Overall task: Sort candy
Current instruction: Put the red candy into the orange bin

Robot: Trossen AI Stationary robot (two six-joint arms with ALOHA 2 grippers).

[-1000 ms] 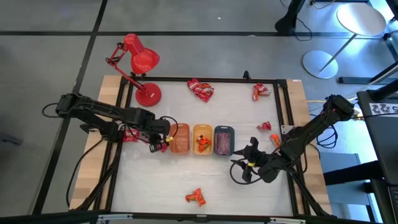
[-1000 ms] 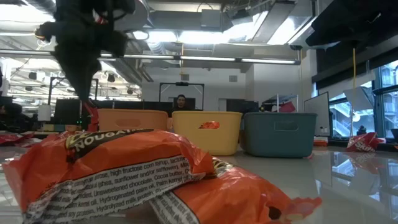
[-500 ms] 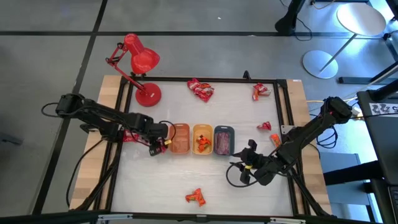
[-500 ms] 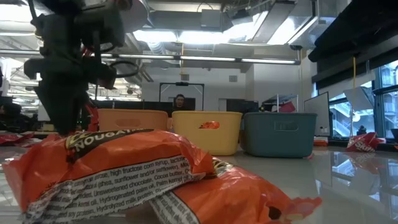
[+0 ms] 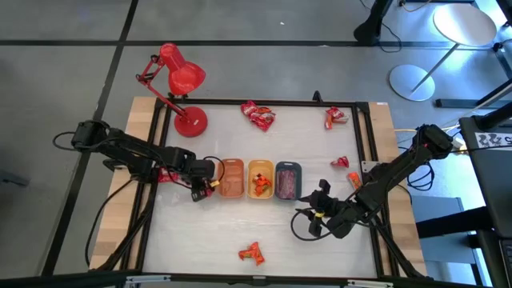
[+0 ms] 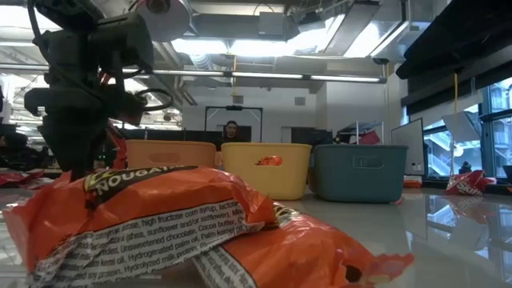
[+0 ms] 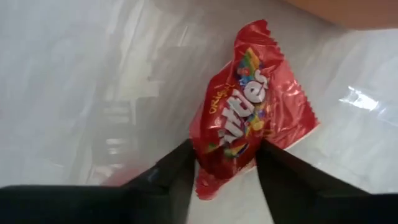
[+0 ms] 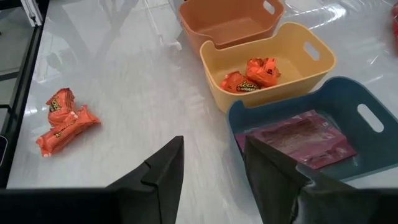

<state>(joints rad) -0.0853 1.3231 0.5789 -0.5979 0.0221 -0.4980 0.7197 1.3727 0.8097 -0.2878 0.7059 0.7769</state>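
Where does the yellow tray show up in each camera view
High view: yellow tray, middle of the three-tray row.
Low view: centre, between the orange tray and the grey one.
Left wrist view: not in it.
Right wrist view: upper centre, orange candy inside.
Shared landmark: the orange tray beside it.

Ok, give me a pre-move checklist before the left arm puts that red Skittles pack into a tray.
1. Skittles pack between the left gripper fingers: ok, it sits between both fingers in the left wrist view.
2. Grip closed firmly on the pack: cannot tell.
3. Left gripper close to the trays: ok, it is just beside the orange tray in the high view.
4. Orange tray has room: ok, it looks empty in the right wrist view.
5. Right gripper out of the way: ok, it is open and empty, on the near side of the grey-blue tray.
6. Other trays already sorted by kind: ok, orange packs in the yellow tray, a maroon pack in the grey-blue one.
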